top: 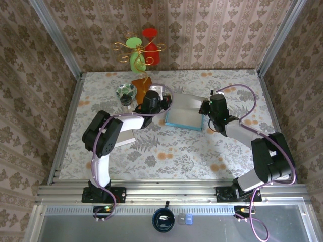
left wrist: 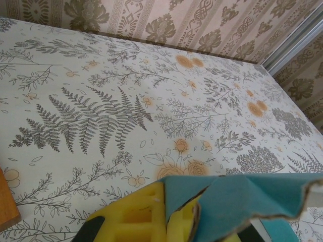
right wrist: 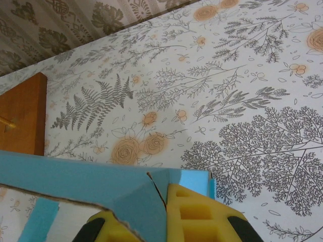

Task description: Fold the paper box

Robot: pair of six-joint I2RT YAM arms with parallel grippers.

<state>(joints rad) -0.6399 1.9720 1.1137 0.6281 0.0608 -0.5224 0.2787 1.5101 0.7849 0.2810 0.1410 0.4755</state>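
Left gripper [top: 162,107] and right gripper [top: 204,109] are each pinching a flap of the paper box [top: 184,119], seemingly mid-fold; pressing flaps inward likely follows.

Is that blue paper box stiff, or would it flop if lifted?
Probably floppy: the blue paper box is thin card, its flap curling in the left wrist view. Likely light. Its ragged edge suggests it tears easily.

We see the left arm [top: 103,138] and the right arm [top: 267,159], each made of white links joined by bulky black joints; thin purple cables [top: 255,103] loop along both; black base plates [top: 103,194] sit under them; close up, the fingers [left wrist: 136,217] are bright yellow with moulded rectangular hollows.
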